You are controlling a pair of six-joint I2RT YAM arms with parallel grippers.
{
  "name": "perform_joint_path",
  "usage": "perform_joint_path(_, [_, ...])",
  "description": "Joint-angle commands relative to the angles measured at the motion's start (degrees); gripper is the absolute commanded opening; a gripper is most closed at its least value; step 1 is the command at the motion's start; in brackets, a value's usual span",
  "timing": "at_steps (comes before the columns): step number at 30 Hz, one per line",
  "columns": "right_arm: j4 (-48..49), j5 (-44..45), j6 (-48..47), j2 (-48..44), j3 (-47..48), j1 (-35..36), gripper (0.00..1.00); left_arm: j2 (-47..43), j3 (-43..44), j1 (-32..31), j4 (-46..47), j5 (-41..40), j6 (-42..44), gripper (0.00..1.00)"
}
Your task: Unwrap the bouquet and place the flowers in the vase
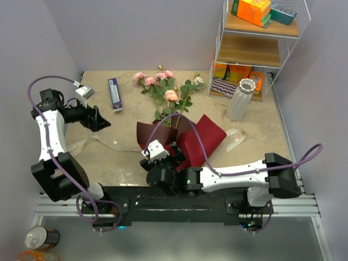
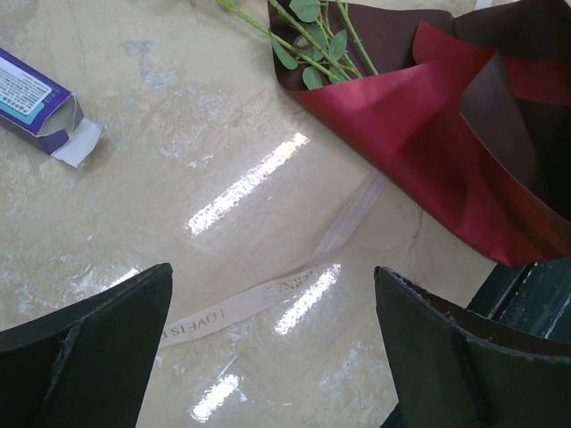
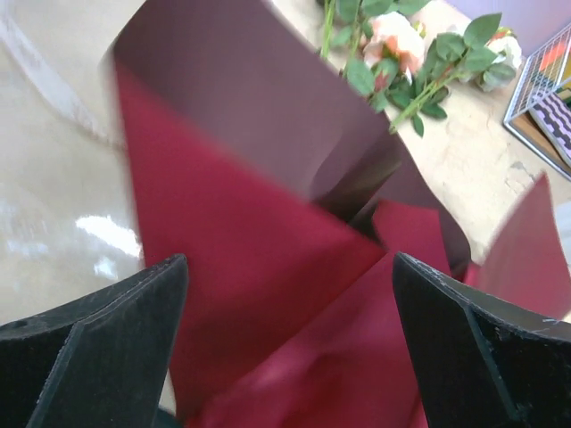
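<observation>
The bouquet [image 1: 212, 136], a maroon paper cone (crimson outside, sharply creased), sags open near the table's [image 1: 261, 147] front edge, the right gripper [image 3: 290, 259] low over it, gaping and empty.

Vase [image 1: 240, 99] right of bouquet [image 1: 166, 98].

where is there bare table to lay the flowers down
Bare tabletop lies between the small purple carton and the long-stemmed pink roses, and front right between the dark maroon wrapping paper and the table edge, beside a pale ribbon curl. Crowded: the centre, and back right around the white ribbed vase and white wire rack.
</observation>
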Motion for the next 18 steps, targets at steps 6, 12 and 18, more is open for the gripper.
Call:
perform_joint_path(6, [2.39,-16.89,5.56,-5.25,6.8,-14.04,0.99,-1.86,3.37,0.52,-1.79,1.55,1.8,0.99])
perform_joint_path(12, [8.9,-31.15,9.87,-15.27,-1.28,-20.72,0.99,-2.21,8.1,0.52,-5.65,3.91,3.2,0.99])
perform_joint_path(18, [-6.53,-30.0,7.59,-9.76,8.45,-25.11,0.98,-2.04,14.44,-0.79,-11.1,4.28,4.25,0.99])
